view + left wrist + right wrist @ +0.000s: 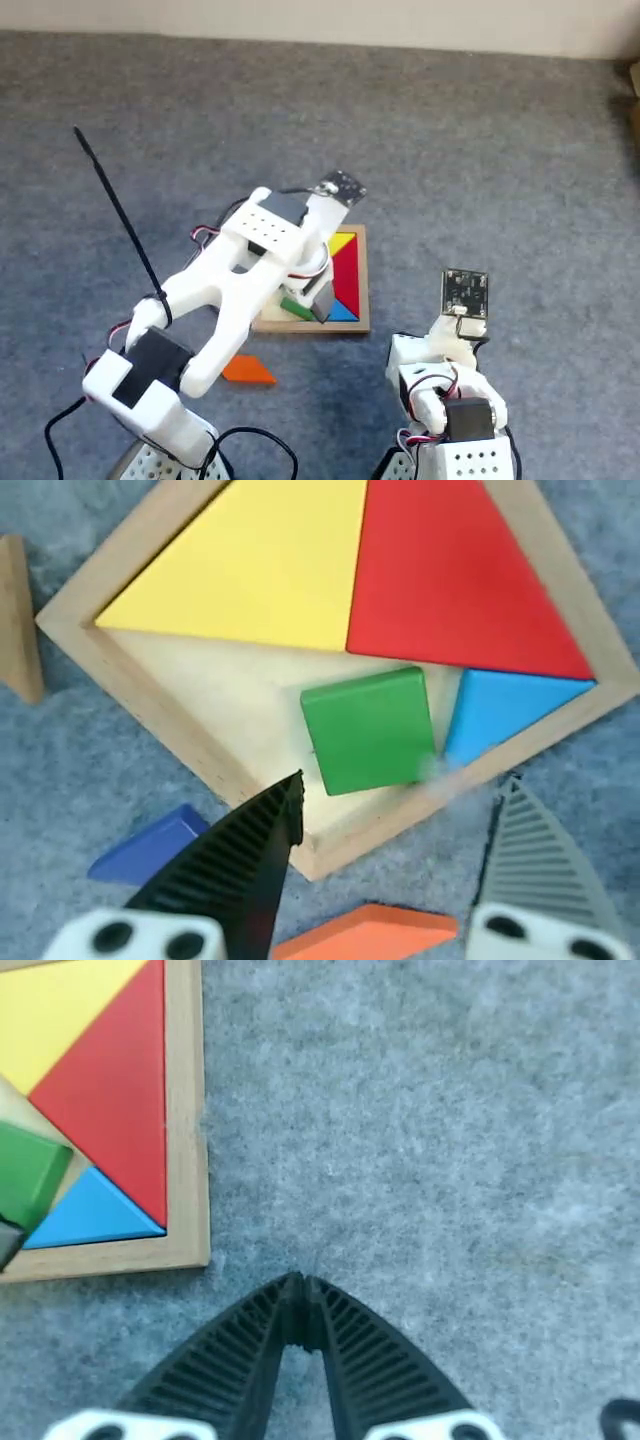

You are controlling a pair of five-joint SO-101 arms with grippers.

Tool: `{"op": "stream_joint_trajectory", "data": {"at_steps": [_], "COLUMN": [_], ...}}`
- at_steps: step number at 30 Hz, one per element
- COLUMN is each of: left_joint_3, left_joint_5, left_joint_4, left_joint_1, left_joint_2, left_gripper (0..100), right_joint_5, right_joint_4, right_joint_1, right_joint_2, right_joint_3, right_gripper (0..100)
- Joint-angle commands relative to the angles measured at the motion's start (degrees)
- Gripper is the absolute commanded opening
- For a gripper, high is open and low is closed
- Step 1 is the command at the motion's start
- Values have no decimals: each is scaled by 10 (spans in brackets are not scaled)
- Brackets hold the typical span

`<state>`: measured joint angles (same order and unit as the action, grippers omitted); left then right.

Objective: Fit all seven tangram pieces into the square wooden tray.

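The left jaws are held wide apart above the tray (180, 730) rim, near the green square (368, 730), which lies askew in the tray beside the light-blue triangle (510, 710). The right jaws are closed over the surface (450, 1110) beside the tray. The square is judged light, rigid and smooth; opposite flat edges should be pinched.

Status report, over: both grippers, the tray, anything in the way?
Left gripper open above green square. Right gripper shut over carpet. Tray holds yellow piece, red piece, light blue piece, green square; orange piece, dark blue piece outside. Nothing blocking.
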<state>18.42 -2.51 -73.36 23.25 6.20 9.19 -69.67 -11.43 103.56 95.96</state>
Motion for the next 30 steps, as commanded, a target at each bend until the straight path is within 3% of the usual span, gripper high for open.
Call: {"op": "stream_joint_trajectory", "data": {"at_steps": [1, 7, 15, 30], "left_joint_3": [-31, -29, -29, -36], "left_joint_5": [-2, -68, -81, -77], "left_joint_4": [-17, -14, 46, 56], "left_joint_1": [-43, -91, -98, -11], "left_joint_2": [-47, -56, 31, 61], "left_gripper": [263, 221, 162, 162], "right_joint_5": [5, 5, 5, 5], "right_joint_4": [-4, -4, -4, -4], "right_joint_1": [6, 6, 6, 6], "right_joint_2": [5, 5, 5, 5], "right_joint_3": [83, 83, 83, 83], "right_gripper": [16, 16, 16, 16]}}
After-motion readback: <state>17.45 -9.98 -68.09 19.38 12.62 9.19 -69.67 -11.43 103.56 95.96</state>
